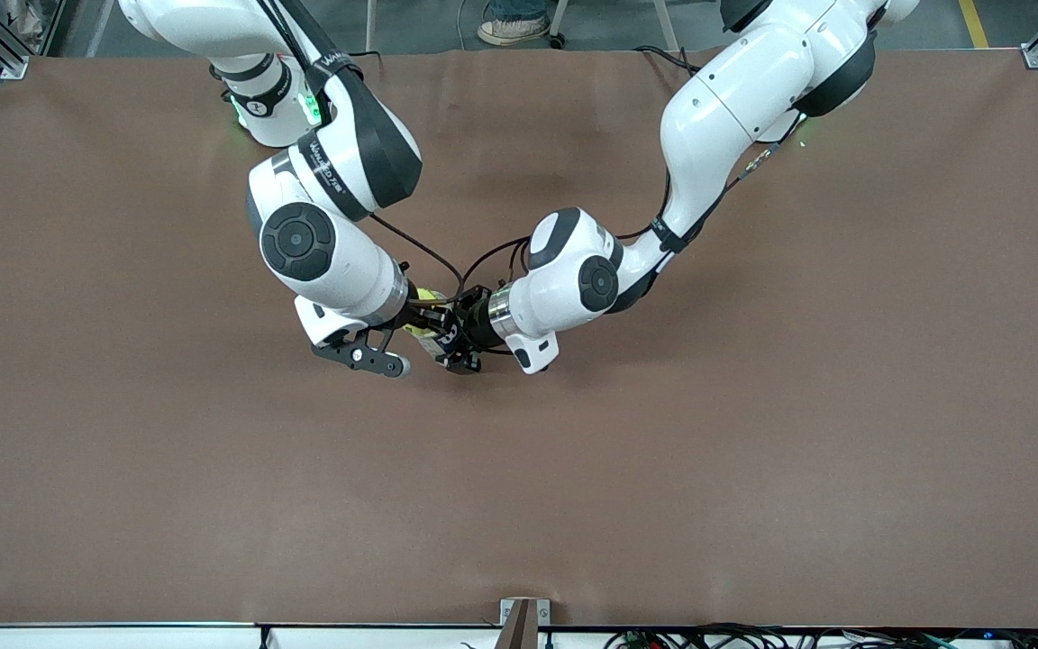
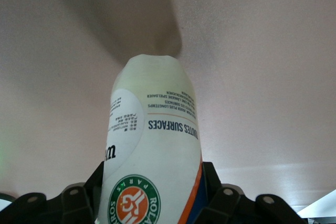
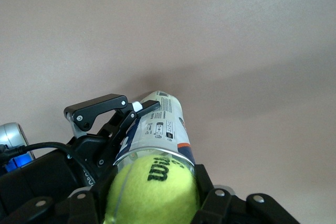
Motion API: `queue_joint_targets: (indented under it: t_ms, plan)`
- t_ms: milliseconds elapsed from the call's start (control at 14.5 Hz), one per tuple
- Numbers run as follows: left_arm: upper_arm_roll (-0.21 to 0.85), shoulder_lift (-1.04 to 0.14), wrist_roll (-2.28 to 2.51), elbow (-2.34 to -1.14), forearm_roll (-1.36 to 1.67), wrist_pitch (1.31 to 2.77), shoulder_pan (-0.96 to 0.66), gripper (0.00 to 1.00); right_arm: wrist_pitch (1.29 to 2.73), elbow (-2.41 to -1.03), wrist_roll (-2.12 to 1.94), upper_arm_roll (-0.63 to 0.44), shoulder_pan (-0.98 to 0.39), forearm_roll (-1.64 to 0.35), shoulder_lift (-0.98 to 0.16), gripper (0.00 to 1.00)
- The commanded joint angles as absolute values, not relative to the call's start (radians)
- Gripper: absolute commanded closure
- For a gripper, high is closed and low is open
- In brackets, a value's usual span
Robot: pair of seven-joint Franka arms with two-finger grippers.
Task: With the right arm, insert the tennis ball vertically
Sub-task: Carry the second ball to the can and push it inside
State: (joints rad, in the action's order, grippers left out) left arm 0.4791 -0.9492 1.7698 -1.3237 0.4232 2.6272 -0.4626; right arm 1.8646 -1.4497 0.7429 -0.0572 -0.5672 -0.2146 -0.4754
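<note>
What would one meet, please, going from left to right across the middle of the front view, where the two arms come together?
Bare table → right gripper, over the table's middle → tennis ball can, largely hidden between the two hands → left gripper, shut on the can → left arm's white wrist → bare table again.

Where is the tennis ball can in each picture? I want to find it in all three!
Front view: the tennis ball can barely peeks out as a yellow sliver between the two wrists, mid-table.
Left wrist view: fills the middle, label facing the camera.
Right wrist view: low in the picture, with the tennis ball at its open mouth.
Shared landmark: the brown table.
</note>
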Motion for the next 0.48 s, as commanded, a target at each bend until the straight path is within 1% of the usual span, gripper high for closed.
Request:
queue_joint_targets:
  t_ms: [0, 344, 413]
  plan:
    - [0.479, -0.957, 1.753, -1.304, 0.44, 2.635, -0.469, 0.26, 1.859, -1.427, 0.761, -0.067, -0.58, -0.222, -0.482, 0.0]
    - [0.479, -0.957, 1.75, -1.304, 0.44, 2.635, -0.469, 0.26, 1.848, -1.424, 0.75, -0.069, -0.574, -0.221, -0.468, 0.0]
    - [0.479, -0.959, 1.75, -1.304, 0.44, 2.635, -0.468, 0.26, 1.847, -1.422, 0.749, -0.071, -0.572, -0.218, -0.45, 0.0]
